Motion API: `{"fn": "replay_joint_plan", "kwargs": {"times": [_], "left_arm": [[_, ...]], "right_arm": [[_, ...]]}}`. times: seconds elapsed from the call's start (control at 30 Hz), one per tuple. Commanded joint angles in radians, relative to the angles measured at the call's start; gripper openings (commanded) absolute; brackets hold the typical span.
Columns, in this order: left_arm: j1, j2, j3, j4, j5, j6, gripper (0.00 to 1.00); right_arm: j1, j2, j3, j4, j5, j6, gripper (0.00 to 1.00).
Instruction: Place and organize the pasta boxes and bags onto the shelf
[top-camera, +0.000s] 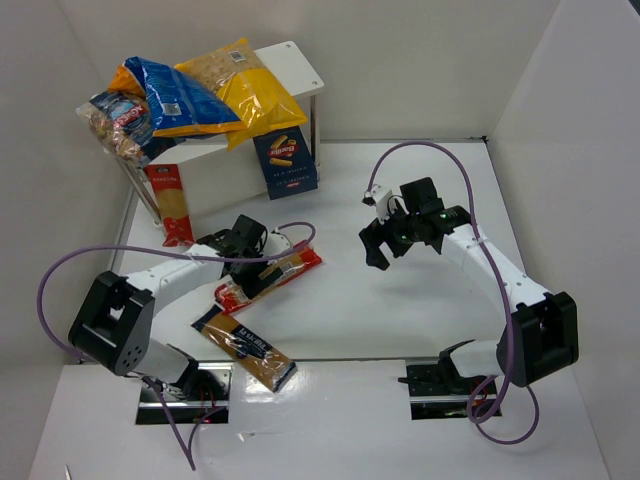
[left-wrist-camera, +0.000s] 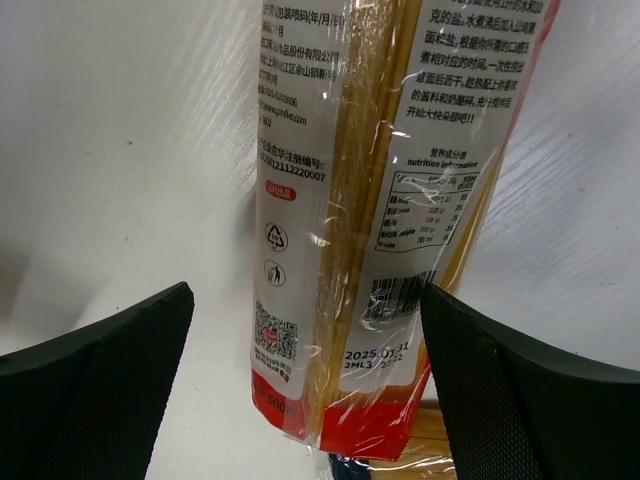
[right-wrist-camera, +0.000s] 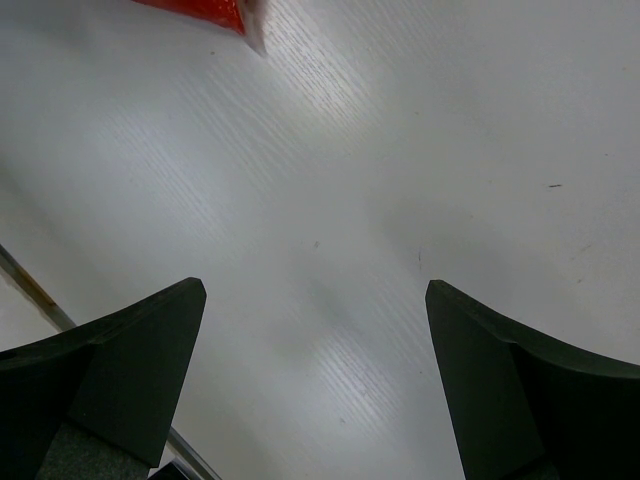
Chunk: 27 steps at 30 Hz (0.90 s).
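**Left arm.** The left gripper hangs directly over a long, narrow, red-edged spaghetti packet. The packet lies flat on the white table, left of centre. The jaws stand wide apart, with one black finger on each side of the packet, and nothing is clamped. The finger on the right of the wrist view is just beside the packet's edge. Whether it touches cannot be told.

**Right arm.** The right gripper hovers over bare table surface, well apart from that packet. Its jaws are spread wide and hold nothing.

**Shelf.** The small white two-level shelf stands at the far left of the table.
- Three puffy bags lie heaped and overlapping on its top board: a clear pasta bag overhanging the left end, a blue pasta bag in the middle, and a yellow pasta bag to the right.
- A dark blue pasta carton stands upright below the board, at the right front. Whether it rests on the lower level or on the table cannot be told.
- A second red-edged spaghetti packet stands on end by the left front leg.

**Remaining stock.** A clear spaghetti packet with a dark label lies flat on the table near the left arm's base. It is just beside the near end of the packet under the left gripper.
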Motion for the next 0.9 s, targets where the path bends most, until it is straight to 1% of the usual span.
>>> {"fn": "replay_joint_plan", "kwargs": {"times": [0.0, 0.1, 0.3, 0.43, 0.57, 0.67, 0.87], "left_arm": [[-0.005, 0.035, 0.011, 0.028, -0.009, -0.032, 1.00], [-0.005, 0.045, 0.002, 0.017, 0.001, -0.013, 1.00], [-0.005, 0.055, 0.002, -0.015, 0.070, 0.020, 1.00], [-0.005, 0.055, 0.002, -0.049, 0.156, 0.062, 0.99], [-0.005, 0.027, 0.011, -0.087, 0.193, 0.103, 0.99], [-0.014, 0.015, 0.011, -0.087, 0.175, 0.103, 0.99], [-0.014, 0.088, 0.001, -0.057, 0.129, 0.085, 0.96]], "right_arm": [[-0.005, -0.030, -0.004, 0.033, -0.004, 0.004, 1.00], [-0.005, -0.030, -0.004, 0.033, -0.004, 0.004, 1.00], [-0.005, -0.030, -0.004, 0.033, -0.004, 0.004, 1.00], [-0.005, -0.030, -0.004, 0.033, 0.005, 0.013, 1.00], [-0.005, -0.030, -0.004, 0.033, 0.005, 0.014, 1.00], [-0.005, -0.030, -0.004, 0.033, 0.014, 0.014, 1.00], [-0.005, -0.030, -0.004, 0.042, 0.014, 0.014, 1.00]]}}
